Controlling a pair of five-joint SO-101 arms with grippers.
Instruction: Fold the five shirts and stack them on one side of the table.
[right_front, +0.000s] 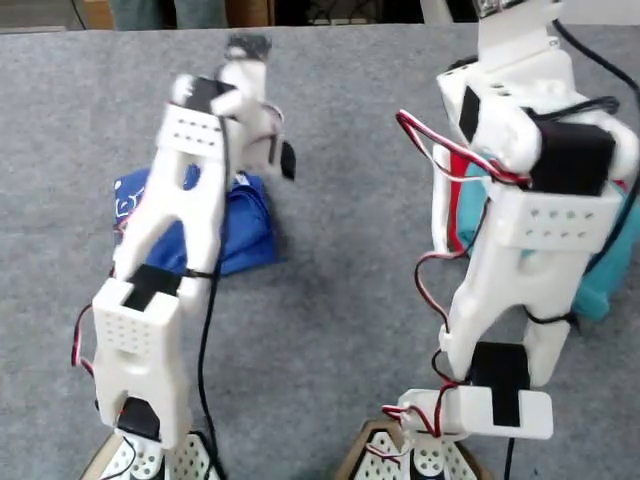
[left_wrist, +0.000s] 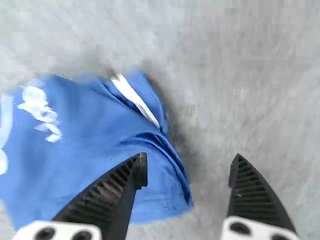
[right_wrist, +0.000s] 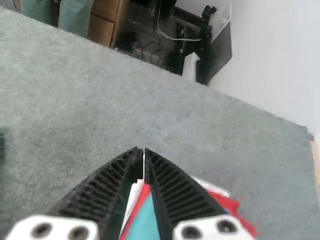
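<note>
The left gripper (left_wrist: 189, 167) is seen released, its two black ribbed jaws spread wide and held above the near corner of a crumpled royal-blue cotton shirt with white print (left_wrist: 75, 150). One jaw is placed over the cloth; the other is placed over the bare grey felt-covered surface (right_front: 340, 280) just beside the shirt's edge. A narrow white strip (left_wrist: 135, 100), possibly a label or collar trim, is exposed along a crease of the blue shirt. In the high view this shirt is shown as a compact, roughly folded bundle on the left arm's side of the surface.

The right gripper (right_wrist: 141, 152) is clenched, with the jaws pressed together and nothing seen pinched at their tips. Directly beneath it a teal fabric shirt (right_wrist: 142, 225) is laid over a red garment (right_wrist: 225, 205), with a white layer along the red's outer edge. In the high view this pile is partly hidden under the right arm, near the surface's edge and well apart from the blue shirt.

The step in hand is judged to be the handling of the blue shirt, while a stack is already begun on the right. For the next move, the open jaws would need to be lowered astride the shirt's edge and closed on all layers, so that the bundle can be tidied or carried without unfolding.
</note>
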